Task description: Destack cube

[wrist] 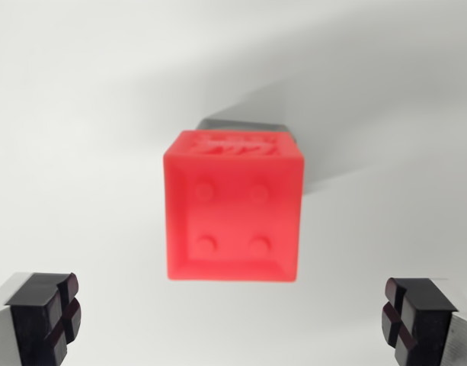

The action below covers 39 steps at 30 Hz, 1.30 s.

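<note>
In the wrist view, a red cube (233,210) sits near the middle of the picture on a grey block, on a pale, plain surface (81,114). Its near face carries four round studs, and the face seen as a thin strip above it shows raised lettering too blurred to read. Just behind it an edge of the grey block (244,126) pokes out. A soft shadow runs from there toward the wrist view's upper right.

The gripper (233,320) is spread wide, its jaws well apart at the bottom corners, holding nothing. The black pads of the fingers (46,313) and part of their grey bodies show, each cut off by the frame's lower edge. The cube lies beyond them, between their lines but touching neither; how high the fingers sit above it cannot be judged.
</note>
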### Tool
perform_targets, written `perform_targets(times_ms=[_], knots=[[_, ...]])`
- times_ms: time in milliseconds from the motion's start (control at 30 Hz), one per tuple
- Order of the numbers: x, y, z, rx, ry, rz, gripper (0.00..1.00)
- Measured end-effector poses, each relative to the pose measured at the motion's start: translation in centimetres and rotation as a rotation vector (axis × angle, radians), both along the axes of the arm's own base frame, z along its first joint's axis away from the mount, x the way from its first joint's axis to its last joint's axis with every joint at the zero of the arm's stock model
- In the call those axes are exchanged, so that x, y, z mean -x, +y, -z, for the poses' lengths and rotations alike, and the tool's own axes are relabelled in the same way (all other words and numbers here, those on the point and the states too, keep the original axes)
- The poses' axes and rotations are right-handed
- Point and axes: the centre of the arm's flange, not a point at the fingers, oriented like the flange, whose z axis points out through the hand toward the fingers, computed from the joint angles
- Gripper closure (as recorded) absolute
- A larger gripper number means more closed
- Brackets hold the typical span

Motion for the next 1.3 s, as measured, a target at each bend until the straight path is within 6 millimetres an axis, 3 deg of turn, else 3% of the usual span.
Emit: perform_targets(times_ms=[433,867,900,1300], knots=[[0.0,0.0,5.5,-0.004,0.000,0.005,0.00],[0.1,0.0,8.3,-0.005,0.001,0.007,0.00],[0.1,0.0,8.3,-0.005,0.001,0.007,1.00],[0.0,0.0,8.3,-0.005,-0.001,0.007,1.00]])
